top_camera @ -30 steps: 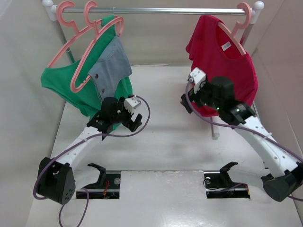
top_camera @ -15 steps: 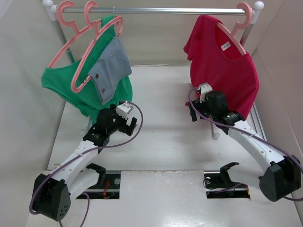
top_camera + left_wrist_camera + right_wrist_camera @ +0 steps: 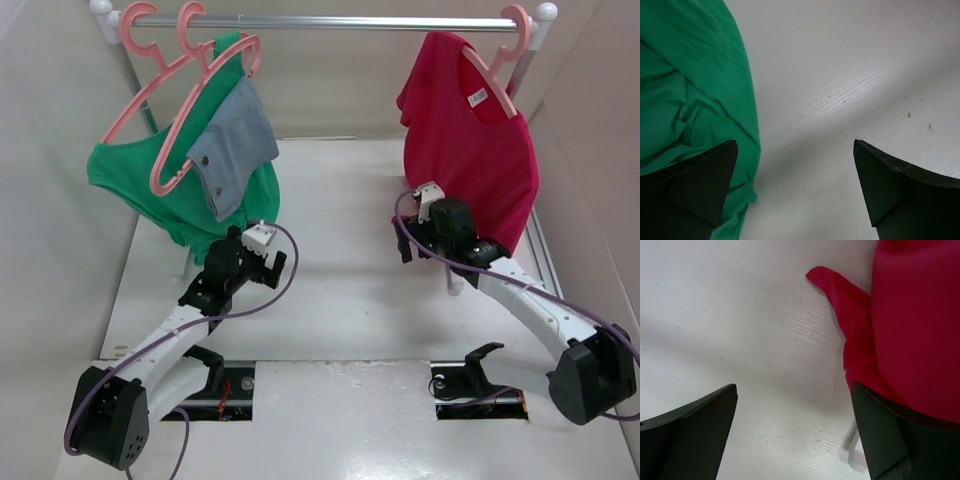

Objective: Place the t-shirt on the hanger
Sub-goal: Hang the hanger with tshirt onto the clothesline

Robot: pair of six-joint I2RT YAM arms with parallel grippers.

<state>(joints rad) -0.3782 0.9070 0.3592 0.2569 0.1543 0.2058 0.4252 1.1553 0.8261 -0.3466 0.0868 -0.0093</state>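
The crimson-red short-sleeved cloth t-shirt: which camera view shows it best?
The top external view: there the whole crimson-red cloth t-shirt hangs on the pink plastic hanger, its white neck label visible. The right wrist view shows only a lower part of it at the right edge. The left wrist view shows none, only a green garment.

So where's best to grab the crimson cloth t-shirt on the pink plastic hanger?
Probably the loose pointed flap at the crimson cloth t-shirt's edge: it is thin and sticks clear of the body. Come from the left side, where the right gripper sits, jaws open.
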